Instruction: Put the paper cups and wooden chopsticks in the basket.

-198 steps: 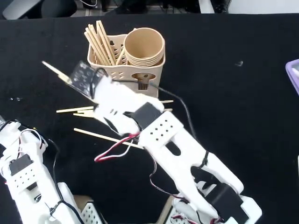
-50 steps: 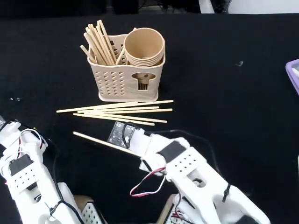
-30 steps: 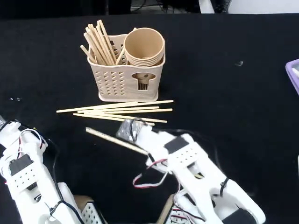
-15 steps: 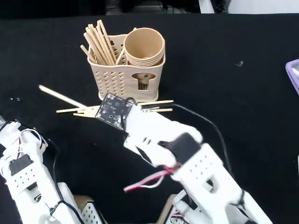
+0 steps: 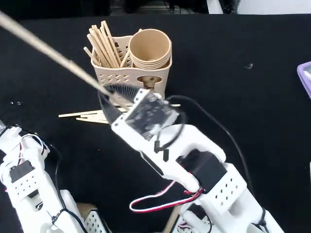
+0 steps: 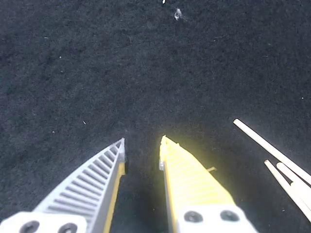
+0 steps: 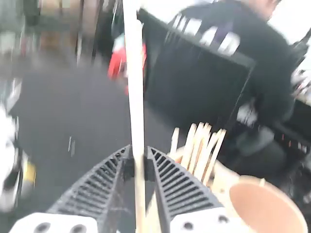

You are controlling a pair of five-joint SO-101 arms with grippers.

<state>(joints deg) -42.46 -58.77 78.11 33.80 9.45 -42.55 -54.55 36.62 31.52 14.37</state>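
Observation:
My right gripper (image 5: 112, 95) is shut on one wooden chopstick (image 5: 46, 47), held high over the table in front of the beige basket (image 5: 127, 80); the stick slants away to the far left. In the right wrist view the chopstick (image 7: 133, 92) stands clamped between the black jaws of that gripper (image 7: 138, 151). The basket holds a stack of paper cups (image 5: 149, 48) and several chopsticks (image 5: 102, 42). More loose chopsticks (image 5: 80, 115) lie on the cloth in front of the basket. My left gripper (image 6: 142, 143) is open low over the black cloth, with chopstick ends (image 6: 272, 156) beside it.
The left arm (image 5: 24, 182) rests at the near left corner. A purple container edge (image 5: 305, 73) shows at the far right of the black table (image 5: 243, 97). Cups (image 7: 262, 206) and basket sticks (image 7: 199, 145) lie below the right wrist.
The right arm picked one chopstick off the table, then swung it up high toward the basket; the stick now slants up to the far left. The left arm has stayed still.

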